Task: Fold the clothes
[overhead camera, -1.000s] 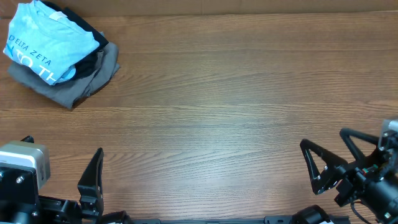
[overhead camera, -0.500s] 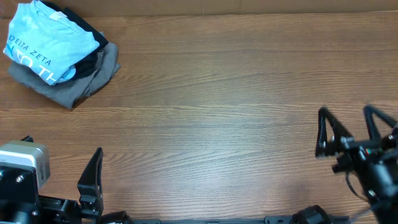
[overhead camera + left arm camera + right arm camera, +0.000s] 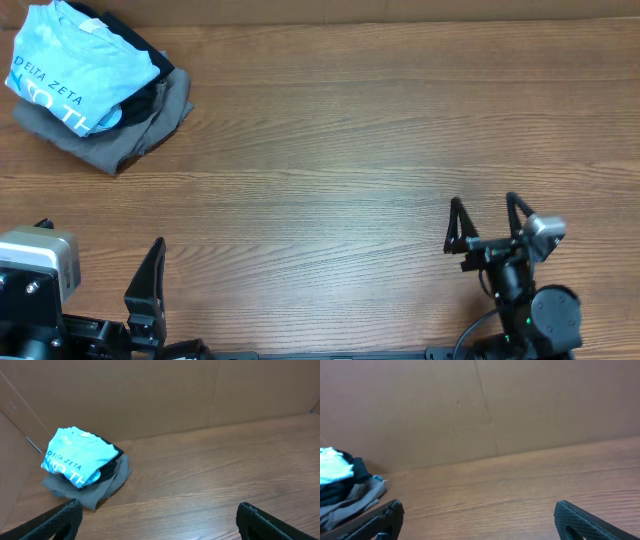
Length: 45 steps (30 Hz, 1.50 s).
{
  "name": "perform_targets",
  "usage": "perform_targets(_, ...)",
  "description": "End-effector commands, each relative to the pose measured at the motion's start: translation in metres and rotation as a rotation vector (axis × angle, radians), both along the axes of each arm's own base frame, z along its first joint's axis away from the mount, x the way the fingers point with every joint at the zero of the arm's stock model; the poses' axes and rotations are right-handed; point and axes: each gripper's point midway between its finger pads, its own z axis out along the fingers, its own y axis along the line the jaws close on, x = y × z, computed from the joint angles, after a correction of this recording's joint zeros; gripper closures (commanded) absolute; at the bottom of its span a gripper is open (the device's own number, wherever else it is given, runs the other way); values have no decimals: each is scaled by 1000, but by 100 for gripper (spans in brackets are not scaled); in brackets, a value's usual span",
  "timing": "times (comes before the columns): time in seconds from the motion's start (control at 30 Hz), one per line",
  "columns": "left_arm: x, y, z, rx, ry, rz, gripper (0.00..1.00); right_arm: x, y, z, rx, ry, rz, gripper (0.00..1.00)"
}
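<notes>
The wooden table [image 3: 340, 130] fills the overhead frame, and a brown cardboard wall [image 3: 175, 395] stands behind it in both wrist views. In the upper left corner of the overhead frame sits a small pile of garments. A folded sky-blue T-shirt [image 3: 80, 65] with white lettering lies on top, over a black garment [image 3: 150, 95], with a grey garment [image 3: 120, 140] at the bottom, touching the table. The right gripper [image 3: 484, 205] sits at the lower right of the overhead frame, well apart from the pile, its jaws spread wide and holding nothing. The left gripper [image 3: 159, 512] is at the lower left, its jaws also spread wide and empty, facing the pile from a distance.
</notes>
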Motion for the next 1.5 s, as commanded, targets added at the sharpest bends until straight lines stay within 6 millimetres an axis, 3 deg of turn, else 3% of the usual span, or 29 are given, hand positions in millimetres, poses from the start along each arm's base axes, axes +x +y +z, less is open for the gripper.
perform_targets(0.0, 1, 0, 0, -12, 5, 3, 0, -2, 3, -11, -2, -35, 21, 0)
perform_targets(0.33, 1, 0, 0, -12, 5, 3, 0, 8, 6, -73, -32, 95, 26, 0)
perform_targets(1.23, 1, 1, 0, -10, 5, 4, 0, 8, 6, -71, -29, 81, 27, 0)
perform_targets(1.37, 2, 15, -2, 35, 9, 77, 0, 8, 6, -71, -29, 81, 27, 0)
perform_targets(1.47, 3, 15, -3, 30, 13, 77, 0, 8, 6, -71, -29, 81, 27, 0)
